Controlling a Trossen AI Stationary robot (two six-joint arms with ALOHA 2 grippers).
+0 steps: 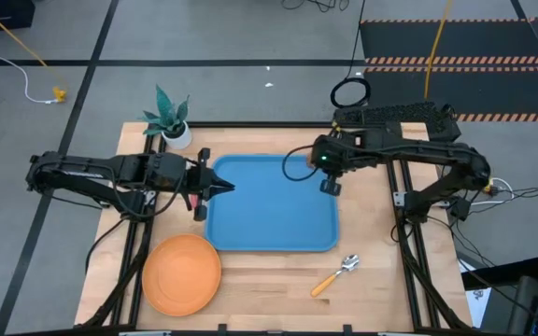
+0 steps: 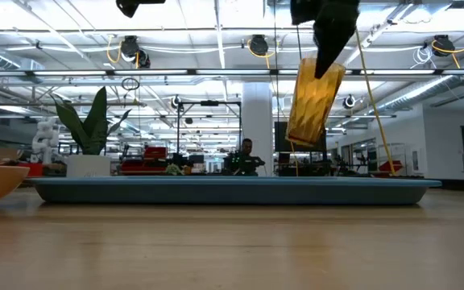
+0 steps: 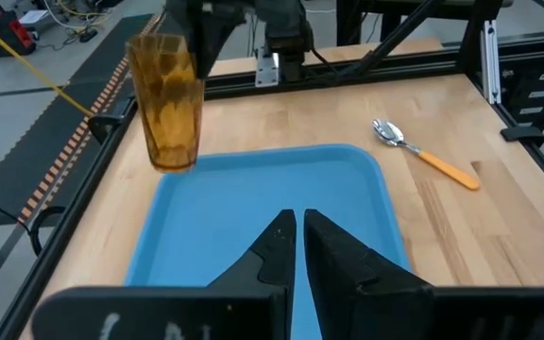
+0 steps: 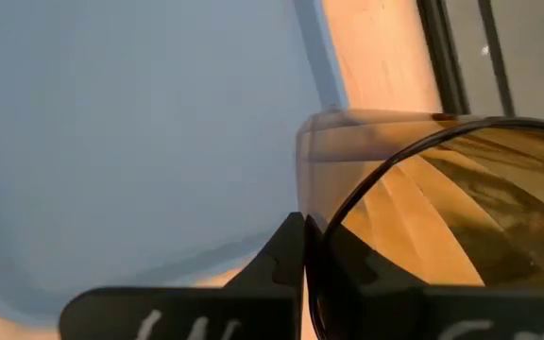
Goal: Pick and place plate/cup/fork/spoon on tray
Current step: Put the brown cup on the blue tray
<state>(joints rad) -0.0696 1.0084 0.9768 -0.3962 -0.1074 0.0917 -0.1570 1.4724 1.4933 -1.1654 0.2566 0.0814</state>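
Potted plant [image 1: 169, 119] at table's far-left edge.

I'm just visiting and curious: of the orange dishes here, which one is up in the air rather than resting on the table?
The cup: the right gripper holds it by the rim above the tray. The plate and the spoon lie on the wooden table.

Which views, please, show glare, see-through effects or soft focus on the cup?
Low view: the cup is backlit by ceiling lights and glows, hanging tilted from the right hand above the tray. Left wrist view: the cup is slightly blurred, with light patches showing through its wall. Right wrist view: its rim fills the corner, soft and smeared.
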